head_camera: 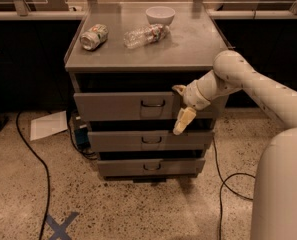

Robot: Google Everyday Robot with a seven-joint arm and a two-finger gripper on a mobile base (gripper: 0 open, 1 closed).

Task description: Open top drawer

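While the count of things is small, it is easy to take: three grey drawers stacked in one cabinet, each with one dark wire handle at its middle, and on the tabletop (188,44) one crushed can (93,37) at the left, one clear plastic bottle (145,35) lying on its side beside it, and one white bowl (160,15) at the far edge. On the floor lie one sheet of paper (48,125) to the left of the cabinet, one blue taped cross (60,226) near the front, and two dark cables, one on the left (35,159) and one on the right (223,184).

The top drawer (118,106) sits straight under the tabletop, above the middle drawer (123,141) and the bottom drawer (123,167) (both narrower and shorter than it). Its flat front faces the near side and its long axis runs left to right. A dark gap shows between its upper edge and the tabletop. Its handle (152,103) is free, with nothing on it.

One white arm (248,81) reaches in from the right. Its pincer (184,115) hangs pointing down in front of the right end of the top drawer's front, right of the handle and apart from it, with its tip over the gap above the middle drawer. The pincer is released, not clenched.
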